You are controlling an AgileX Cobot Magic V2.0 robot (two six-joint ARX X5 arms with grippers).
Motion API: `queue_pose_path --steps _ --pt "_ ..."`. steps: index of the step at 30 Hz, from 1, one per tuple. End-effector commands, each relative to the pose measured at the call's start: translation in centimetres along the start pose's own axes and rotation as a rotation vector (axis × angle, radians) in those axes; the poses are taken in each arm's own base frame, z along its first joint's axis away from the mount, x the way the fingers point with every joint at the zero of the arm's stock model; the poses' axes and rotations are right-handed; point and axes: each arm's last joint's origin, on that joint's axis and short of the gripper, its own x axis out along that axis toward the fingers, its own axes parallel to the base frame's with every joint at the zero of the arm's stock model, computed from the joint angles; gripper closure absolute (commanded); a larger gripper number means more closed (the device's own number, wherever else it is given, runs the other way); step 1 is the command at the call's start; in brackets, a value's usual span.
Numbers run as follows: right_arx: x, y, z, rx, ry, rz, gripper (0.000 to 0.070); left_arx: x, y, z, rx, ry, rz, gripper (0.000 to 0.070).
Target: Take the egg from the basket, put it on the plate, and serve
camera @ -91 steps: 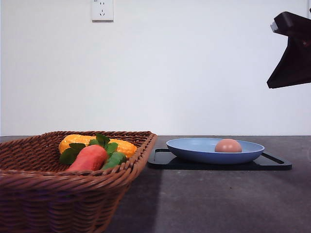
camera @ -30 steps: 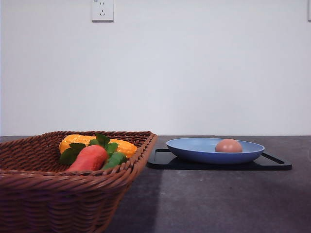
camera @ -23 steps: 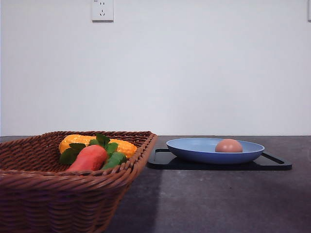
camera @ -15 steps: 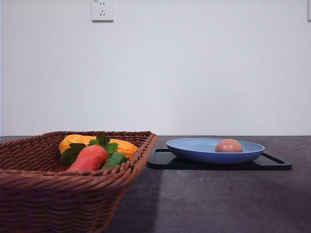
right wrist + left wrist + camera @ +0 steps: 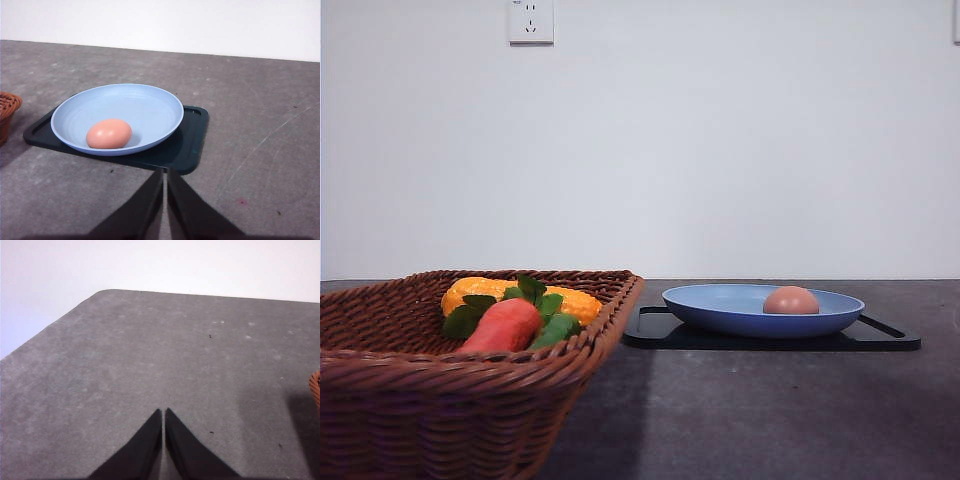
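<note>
My right arm, which hung high at the right edge of the front view 3 seconds ago, has pulled out of it. The egg (image 5: 109,133) lies in the plate (image 5: 150,107) on the black tray (image 5: 192,145), so I judge the transfer done.

The right gripper (image 5: 164,172) hangs above the table, fingers pressed together and empty, near the tray. The left gripper (image 5: 163,413), equally closed, rests over bare table, the basket (image 5: 470,375) nearby.

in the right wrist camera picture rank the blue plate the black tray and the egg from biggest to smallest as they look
1. Black tray: its corners stick out past the plate on both sides, though the plate covers much of it.
2. Blue plate: close behind.
3. Egg: by far the smallest, lying inside the plate.
</note>
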Motion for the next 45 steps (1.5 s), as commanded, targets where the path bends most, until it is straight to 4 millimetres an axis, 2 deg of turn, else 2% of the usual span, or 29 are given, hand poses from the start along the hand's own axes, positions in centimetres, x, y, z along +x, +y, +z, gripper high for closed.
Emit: queue_pose_path --steps 1,45 --pt "0.05 -0.02 -0.19 0.010 0.003 -0.001 0.0700 0.24 0.04 -0.91 0.003 0.029 0.008 0.0700" --pt "0.05 -0.02 -0.19 0.010 0.003 -0.001 0.0700 0.24 0.04 -0.91 0.003 0.029 0.008 0.0700"
